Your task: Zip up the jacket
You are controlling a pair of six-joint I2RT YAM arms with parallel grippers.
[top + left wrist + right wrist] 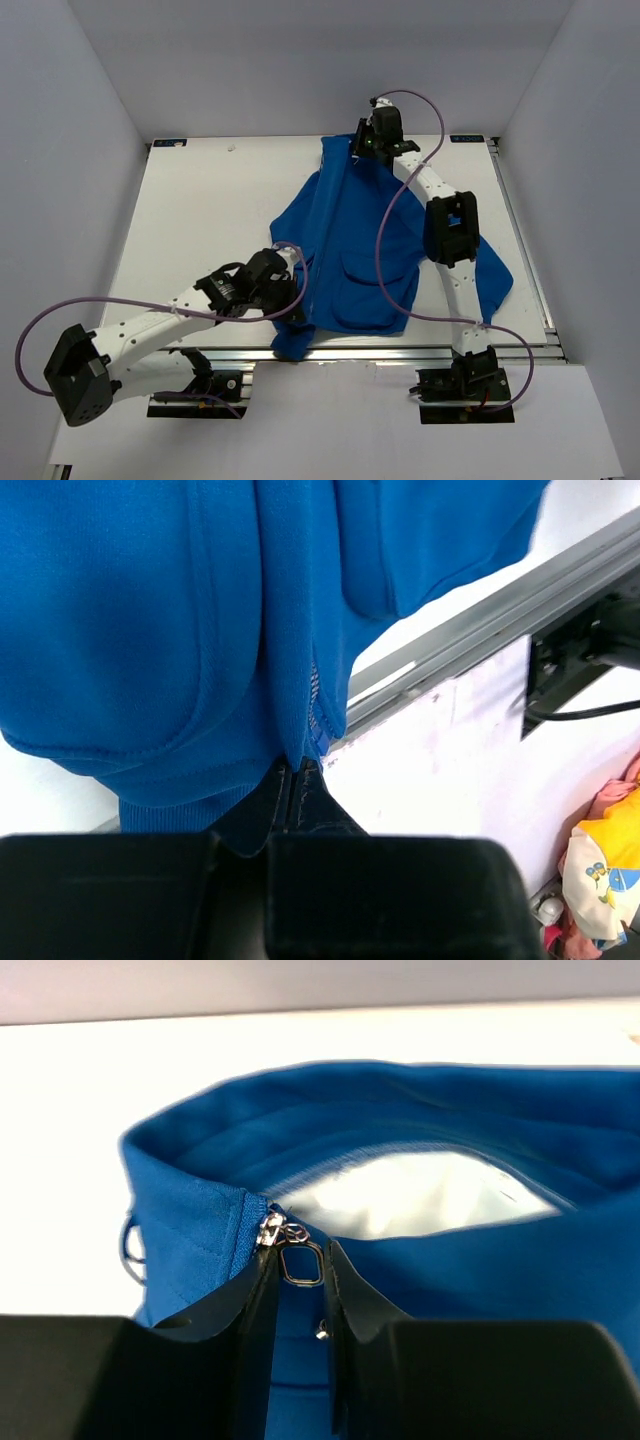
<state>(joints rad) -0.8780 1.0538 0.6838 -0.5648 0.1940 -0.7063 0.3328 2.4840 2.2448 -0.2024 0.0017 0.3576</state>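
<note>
Lighting's bright and even from above, white worktop [200, 220] almost blown out, shadows soft and faint. Top view's sharp enough. In the right wrist view the far side of the jacket [450, 1120] goes soft and the background's washed out white

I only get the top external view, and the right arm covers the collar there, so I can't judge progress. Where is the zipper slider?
Observer: In the right wrist view, the slider sits at the edge of the collar, at the top of the jacket.
Operator: Does the right gripper have the pull?
Observer: The ring pull lies between the fingertips of the right gripper. I cannot tell whether it is pinched.
Operator: And the left?
Observer: The left gripper is shut on the hem, at the zipper's lower end.
</note>
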